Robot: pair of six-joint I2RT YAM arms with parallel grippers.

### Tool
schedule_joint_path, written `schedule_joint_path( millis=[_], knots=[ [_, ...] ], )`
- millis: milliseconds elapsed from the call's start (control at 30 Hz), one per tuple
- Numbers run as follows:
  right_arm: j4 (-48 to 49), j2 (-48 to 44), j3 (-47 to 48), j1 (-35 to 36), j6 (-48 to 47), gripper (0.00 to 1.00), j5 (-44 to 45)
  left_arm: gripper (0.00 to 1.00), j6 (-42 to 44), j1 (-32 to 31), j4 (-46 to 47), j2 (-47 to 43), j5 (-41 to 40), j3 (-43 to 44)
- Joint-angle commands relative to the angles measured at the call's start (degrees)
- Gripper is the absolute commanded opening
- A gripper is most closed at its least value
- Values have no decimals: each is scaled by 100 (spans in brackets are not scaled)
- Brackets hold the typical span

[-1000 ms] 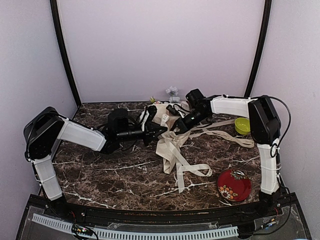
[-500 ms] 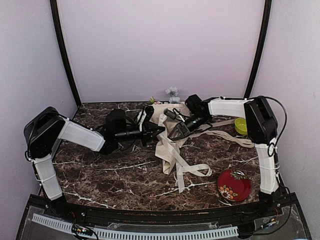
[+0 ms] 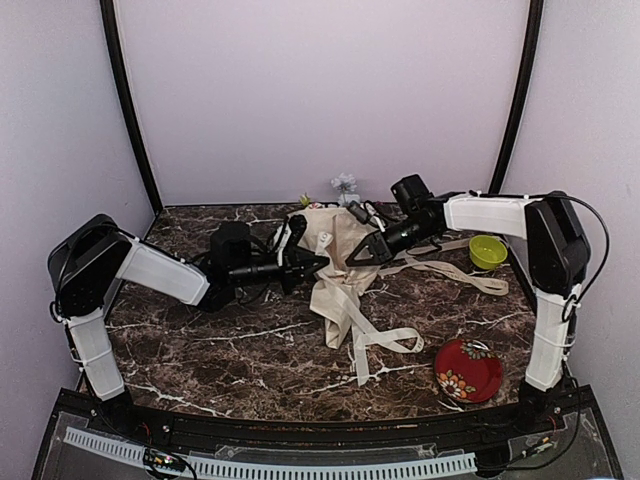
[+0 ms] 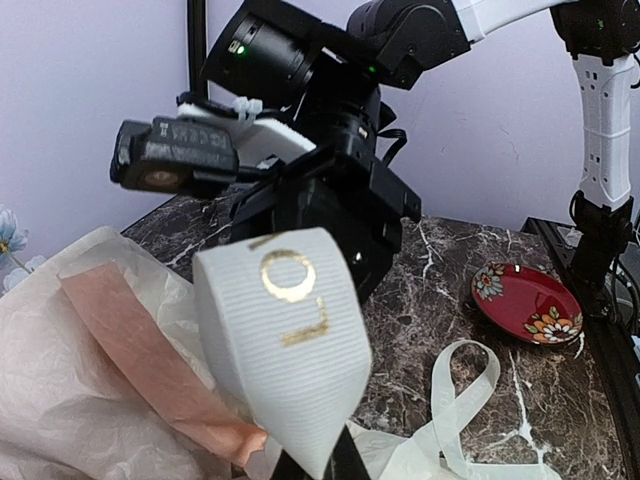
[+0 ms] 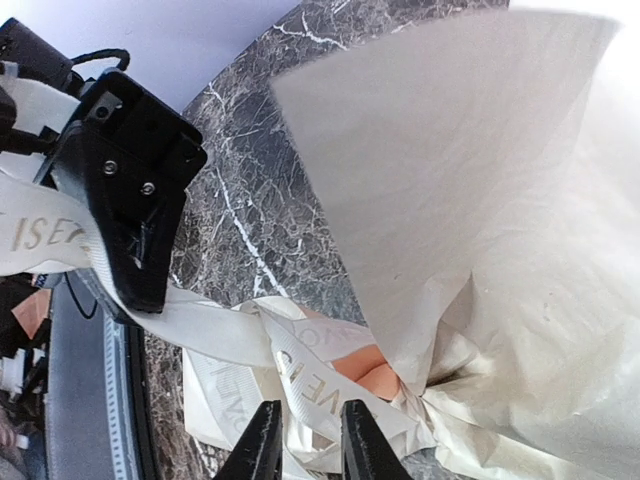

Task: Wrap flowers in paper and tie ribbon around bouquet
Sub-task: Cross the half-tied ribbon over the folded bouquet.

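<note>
From above, the bouquet [image 3: 335, 238] is lying at the far middle of the marble table [image 3: 200, 350], with its flowers [image 3: 345, 183] pointing at the back wall. The ribbon [image 3: 375, 338] is trailing from it in loose loops, and the left gripper [image 3: 303, 263] and right gripper [image 3: 362, 254] are meeting beside it.

In the left wrist view, the jaws are pressing together on a gold-lettered span of ribbon [image 4: 280, 340], which is arching over the crinkled paper [image 4: 60, 400].

In the right wrist view, the fingertips [image 5: 262, 445] are standing slightly parted and gripping nothing, just above ribbon folds [image 5: 300, 375].

The ribbon is likely light, limp and slippery. It is best pinched flat on a span near the cone, sparing the thin paper, which would crush easily.
</note>
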Motion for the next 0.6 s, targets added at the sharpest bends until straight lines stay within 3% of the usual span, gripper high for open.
schedule_joint_path(
  millis=[0,267,567],
  knots=[
    [748,-414,-391,31,340,23,564,0,-70,43,219,-120,32,-138],
    [636,-226,-360,335,164,43,972,0,-87,43,258,-160,7,-205],
    [229,21,-96,432,-102,42,804,0,-110,43,283,-152,25,-209]
  ],
)
